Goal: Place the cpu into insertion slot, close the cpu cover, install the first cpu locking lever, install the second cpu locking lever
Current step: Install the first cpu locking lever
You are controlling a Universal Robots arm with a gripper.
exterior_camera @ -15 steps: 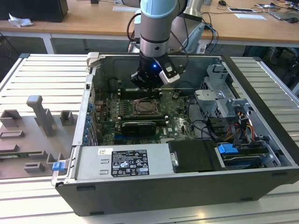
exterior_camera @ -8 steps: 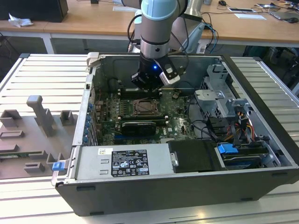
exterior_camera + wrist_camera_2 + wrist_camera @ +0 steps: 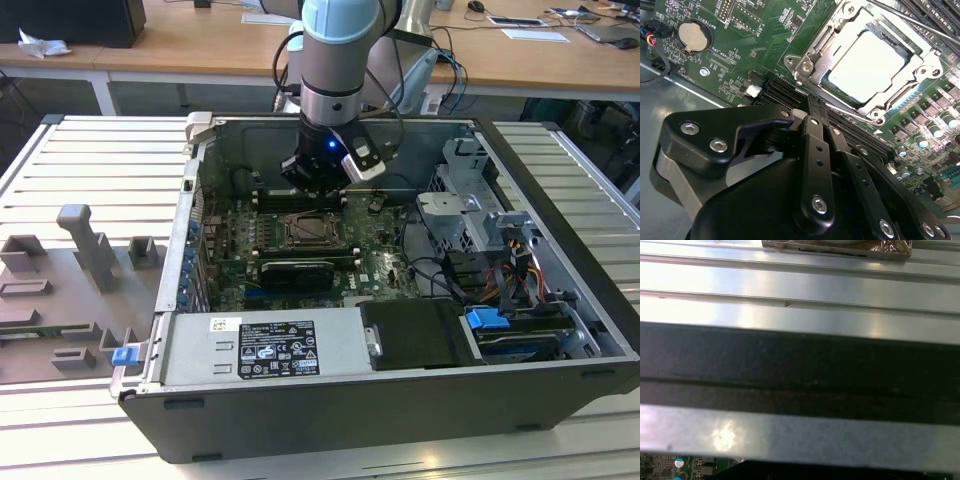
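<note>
The cpu (image 3: 867,65), a pale silvery square, lies in the insertion slot (image 3: 309,230) on the green board. The grey metal cpu cover (image 3: 827,42) lies down around it, with the chip showing through its cut-out centre. A thin metal lever rod (image 3: 920,25) runs along the socket's far side. My gripper (image 3: 318,178) hangs inside the case just above and behind the socket in the exterior view. In the second wrist view its black fingers (image 3: 815,135) are pressed together with nothing between them, and the gripper (image 3: 810,102) tip is over the black memory slots (image 3: 782,92) beside the socket.
The open computer case (image 3: 190,260) lies on a slatted metal table (image 3: 800,280). A long black card (image 3: 295,272) sits in front of the socket, near the power supply (image 3: 270,347). The drive cage and cables (image 3: 480,230) are at the exterior view's right, grey fixtures (image 3: 85,240) at its left.
</note>
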